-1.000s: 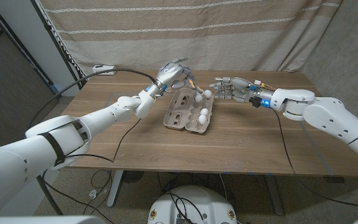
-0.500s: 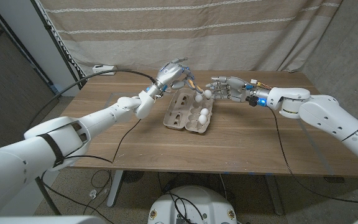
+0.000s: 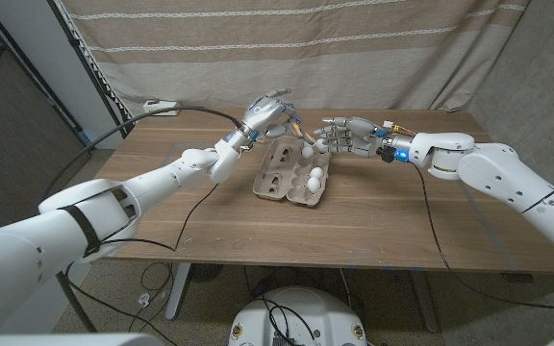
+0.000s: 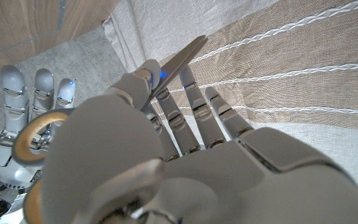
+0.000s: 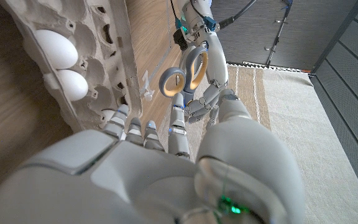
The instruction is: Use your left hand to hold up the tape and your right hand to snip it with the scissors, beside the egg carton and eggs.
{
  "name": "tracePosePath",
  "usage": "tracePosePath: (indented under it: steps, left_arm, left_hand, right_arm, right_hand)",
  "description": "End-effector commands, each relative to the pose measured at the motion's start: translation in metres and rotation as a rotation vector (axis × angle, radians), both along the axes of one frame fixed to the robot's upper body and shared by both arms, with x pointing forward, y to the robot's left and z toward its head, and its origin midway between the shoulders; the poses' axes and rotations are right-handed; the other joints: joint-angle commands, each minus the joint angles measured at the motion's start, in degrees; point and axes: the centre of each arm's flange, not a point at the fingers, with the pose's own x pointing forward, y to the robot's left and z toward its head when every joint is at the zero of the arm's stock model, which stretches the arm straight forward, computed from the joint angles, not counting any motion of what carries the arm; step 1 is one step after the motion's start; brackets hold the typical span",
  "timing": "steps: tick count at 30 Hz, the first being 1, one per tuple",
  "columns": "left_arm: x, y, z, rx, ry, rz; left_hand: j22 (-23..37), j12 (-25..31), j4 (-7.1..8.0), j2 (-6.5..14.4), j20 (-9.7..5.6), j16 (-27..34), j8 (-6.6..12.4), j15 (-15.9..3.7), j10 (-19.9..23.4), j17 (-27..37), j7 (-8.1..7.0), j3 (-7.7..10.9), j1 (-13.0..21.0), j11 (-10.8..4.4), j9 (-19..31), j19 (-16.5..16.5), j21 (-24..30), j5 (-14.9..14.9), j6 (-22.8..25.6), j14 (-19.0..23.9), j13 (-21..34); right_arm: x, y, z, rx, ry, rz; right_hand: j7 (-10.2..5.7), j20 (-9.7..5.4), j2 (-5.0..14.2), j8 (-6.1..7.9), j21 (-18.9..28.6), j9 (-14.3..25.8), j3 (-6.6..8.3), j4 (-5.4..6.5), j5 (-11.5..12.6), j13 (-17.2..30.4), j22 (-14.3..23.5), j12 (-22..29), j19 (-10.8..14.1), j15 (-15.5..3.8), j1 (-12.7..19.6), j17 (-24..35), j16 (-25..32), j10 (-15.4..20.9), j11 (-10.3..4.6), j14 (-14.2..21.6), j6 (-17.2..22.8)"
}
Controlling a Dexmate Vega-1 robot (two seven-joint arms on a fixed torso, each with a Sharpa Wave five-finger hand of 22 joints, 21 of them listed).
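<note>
Head view: I see both arms reaching in over the wooden surface [image 3: 383,226] and meeting above the far end of the egg carton [image 3: 279,181].
Left hand [image 3: 269,115]: raised above the carton's far left corner, fingers wrapped around the scissors [image 5: 185,70].
Left wrist view: a grey blade [image 4: 183,57] pokes out between the left hand's fingers [image 4: 194,115]. Its tip points at the striped curtain.
Right wrist view: the scissors' two grey-blue loop handles face my right hand and hang above the surface beside the carton.
Right hand [image 3: 346,136]: holds nothing, fingers apart and stretched left toward the scissors handles. I cannot tell whether the fingertips [image 5: 178,121] touch the loops; they are just beside them.
Egg carton: open, lying at mid-surface and angled a little, with its pulp cups up.
Eggs [image 3: 314,177]: two white ones side by side in the right-hand row. A third [image 3: 322,144] sits at the far right corner, near the right fingertips.
Tape: I cannot tell where it is.
Surroundings: striped beige curtain [image 3: 354,48] behind the surface. A black cable [image 3: 176,109] runs to the left wrist.
</note>
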Motion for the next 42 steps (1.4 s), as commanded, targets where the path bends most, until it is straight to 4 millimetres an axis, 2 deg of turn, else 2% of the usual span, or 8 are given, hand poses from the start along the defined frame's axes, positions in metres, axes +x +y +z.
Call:
tracePosePath:
  steps: [1, 27, 36, 42]
  left_arm:
    - [0.0013, -0.0017, 0.0036, -0.005, 0.009, -0.009]
    - [-0.0006, -0.0076, 0.0046, 0.002, 0.029, -0.037]
    - [-0.0015, -0.0071, 0.0037, -0.001, 0.029, -0.041]
    - [-0.0024, -0.0063, 0.006, -0.009, 0.018, -0.043]
  left_hand:
    - [0.2, 0.1, 0.47, 0.9, -5.87, -0.1, -0.23, -8.16, 14.7, -0.1, 0.66, 0.22, 0.0, -0.06, 0.3, 0.4, -0.1, 0.3, 1.3, 0.5, 0.3]
    - [0.2, -0.2, 0.47, 0.8, -5.96, 0.0, -0.67, -8.17, 14.8, -0.2, 0.59, 0.12, 0.1, -0.03, 0.4, 0.4, 0.0, 0.4, 1.6, 0.5, 0.6]
    - [0.2, -0.3, 0.49, 0.8, -5.97, 0.0, -0.8, -8.16, 14.8, -0.2, 0.59, 0.13, 0.1, -0.04, 0.4, 0.4, 0.0, 0.4, 1.6, 0.6, 0.6]
    - [0.2, -0.4, 0.49, 0.8, -5.99, 0.0, -0.87, -8.17, 14.7, -0.2, 0.53, 0.1, 0.1, -0.05, 0.4, 0.4, 0.0, 0.4, 1.6, 0.6, 0.7]
  right_arm:
    - [0.0017, 0.0043, 0.0017, -0.009, 0.005, 0.02]
    - [0.0019, 0.0095, 0.0044, -0.024, -0.004, 0.035]
    - [-0.0004, 0.008, 0.003, -0.057, -0.024, -0.002]
    - [-0.0047, 0.0095, 0.0044, -0.088, -0.052, -0.009]
  right_hand:
    - [2.92, 0.11, 0.13, -0.18, 0.2, -0.1, -0.17, -0.04, 0.0, 0.1, 0.2, 0.1, -0.2, 0.25, -0.5, 0.1, 0.2, 0.5, -0.03, -0.1, 0.8]
    - [2.92, 0.11, 0.48, -0.53, 0.3, -0.4, -0.26, 0.16, 0.0, 0.2, 0.3, 0.1, -0.7, 0.17, -1.6, 0.2, 0.2, 1.3, 0.06, -1.0, 1.0]
    - [2.93, 0.09, 0.43, -0.76, 0.2, -0.7, -0.34, 0.12, 0.0, 0.0, 0.2, 0.1, -0.2, 0.15, -2.2, 0.2, 0.2, 2.9, 0.08, -1.2, 1.1]
    - [2.98, 0.07, 0.54, -0.89, 0.0, -0.9, -0.63, 0.36, -0.2, 0.1, 0.1, 0.2, -1.3, 0.22, -3.2, 0.2, 0.1, 3.7, 0.02, -2.0, 1.7]
